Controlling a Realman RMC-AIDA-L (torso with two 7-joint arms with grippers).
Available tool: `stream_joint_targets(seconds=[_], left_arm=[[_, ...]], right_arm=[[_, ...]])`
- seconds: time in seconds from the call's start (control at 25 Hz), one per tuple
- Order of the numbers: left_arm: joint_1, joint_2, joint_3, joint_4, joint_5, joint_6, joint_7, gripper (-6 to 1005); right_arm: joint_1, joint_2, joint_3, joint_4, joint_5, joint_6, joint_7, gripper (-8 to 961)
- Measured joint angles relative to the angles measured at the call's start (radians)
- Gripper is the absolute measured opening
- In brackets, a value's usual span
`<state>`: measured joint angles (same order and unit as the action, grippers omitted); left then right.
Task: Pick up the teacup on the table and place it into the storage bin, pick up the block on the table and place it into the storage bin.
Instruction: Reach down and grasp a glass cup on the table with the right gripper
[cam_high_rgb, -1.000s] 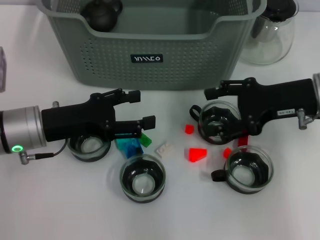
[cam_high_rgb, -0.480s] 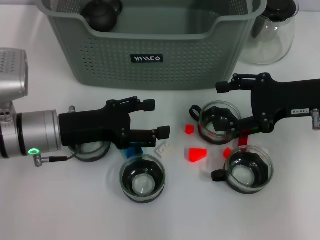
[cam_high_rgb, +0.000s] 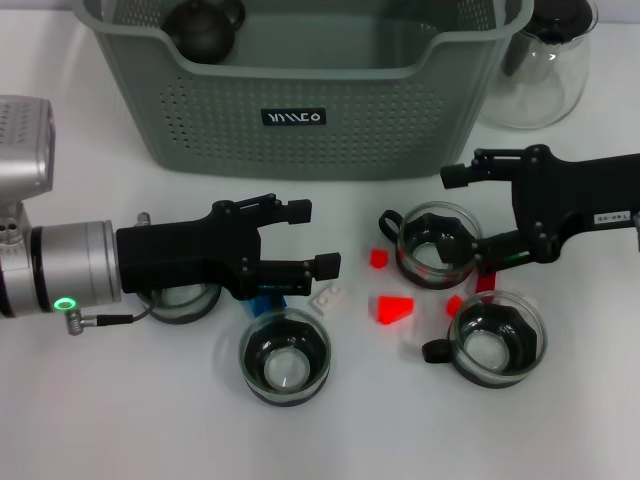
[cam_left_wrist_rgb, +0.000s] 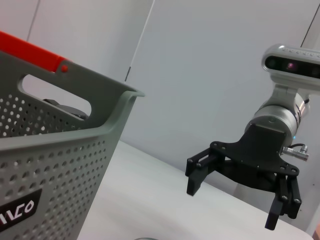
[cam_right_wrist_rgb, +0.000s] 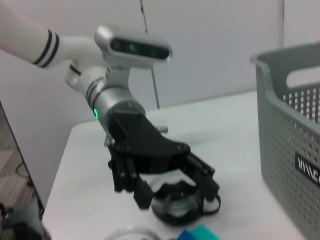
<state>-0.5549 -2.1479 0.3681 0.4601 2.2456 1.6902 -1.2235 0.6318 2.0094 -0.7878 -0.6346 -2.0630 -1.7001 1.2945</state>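
Since 0.5 s ago: right gripper (cam_high_rgb: 468, 211) has pulled back a bit toward the robot's right; left gripper (cam_high_rgb: 312, 237) hasn't moved.
R gripper wide open, empty, one finger above the teacup (cam_high_rgb: 436, 245), the other behind it, not closed on it. L gripper wide open, empty, over the blue block (cam_high_rgb: 262, 303), just beside a white block (cam_high_rgb: 327, 296). Red block (cam_high_rgb: 394, 308) sits betw. cups. Storage bin (cam_high_rgb: 300, 100) behind both, w/ a dark object (cam_high_rgb: 205, 24) inside.

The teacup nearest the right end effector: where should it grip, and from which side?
Grip the teacup across its rim from above. It stands upright, mouth open, its handle pointing toward the robot's left. The right end effector is open beside it, so one finger could go inside the wall, one outside, probably away from the handle.
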Motion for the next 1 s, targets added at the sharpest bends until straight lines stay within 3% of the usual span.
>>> stream_joint_targets(seconds=[0.48, 0.68, 1.0], left_arm=[[0.01, -0.001, -0.012, 0.0, -0.002, -0.002, -0.001, 903], [0.006, -0.001, -0.015, 0.0, -0.002, -0.001, -0.001, 903], [0.014, -0.004, -0.024, -0.001, -0.016, -0.006, -0.002, 903]], right_arm=[[0.033, 0.003, -0.011, -0.353, -0.271, -0.259, 0.321, 947], [0.049, 0.005, -0.13, -0.434, -0.371, -0.283, 0.412, 946], [0.076, 0.023, -0.299, -0.436, -0.386, -0.283, 0.423, 943]])
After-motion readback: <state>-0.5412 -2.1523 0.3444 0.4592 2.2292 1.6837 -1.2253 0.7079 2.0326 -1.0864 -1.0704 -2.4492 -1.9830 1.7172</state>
